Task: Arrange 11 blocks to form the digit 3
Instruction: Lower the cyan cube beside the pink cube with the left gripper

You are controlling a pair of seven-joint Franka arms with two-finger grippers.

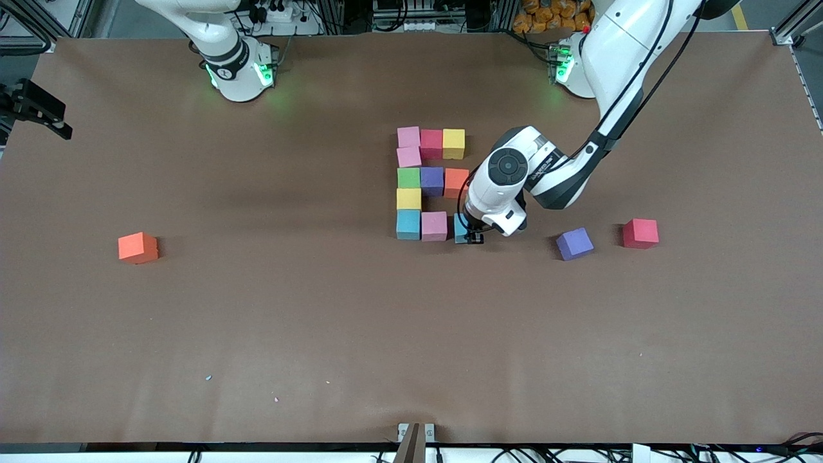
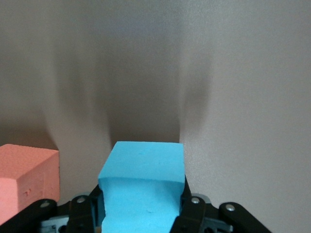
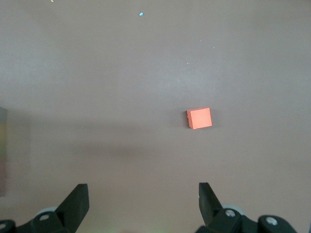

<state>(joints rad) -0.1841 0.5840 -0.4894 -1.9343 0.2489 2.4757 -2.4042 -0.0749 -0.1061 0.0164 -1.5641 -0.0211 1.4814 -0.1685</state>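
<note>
At center frame in the front view, the left claw (image 1: 474, 236) pinches a light blue block (image 1: 460, 227) at the figure's (image 1: 429, 183) bottom row, beside a pink block (image 1: 434, 226). The right claw (image 3: 141, 204) waits spread above the worktop (image 1: 257, 321), an orange block (image 3: 199, 118) below it.

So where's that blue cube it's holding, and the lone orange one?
light blue cube (image 2: 143, 187): left wrist view, top face, between the left gripper's fingers.
lone orange cube (image 1: 137, 247): front view, top face, toward the right arm's end.

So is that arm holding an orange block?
No, the left gripper is clamped on a light blue block; an orange block sits beside it.
</note>
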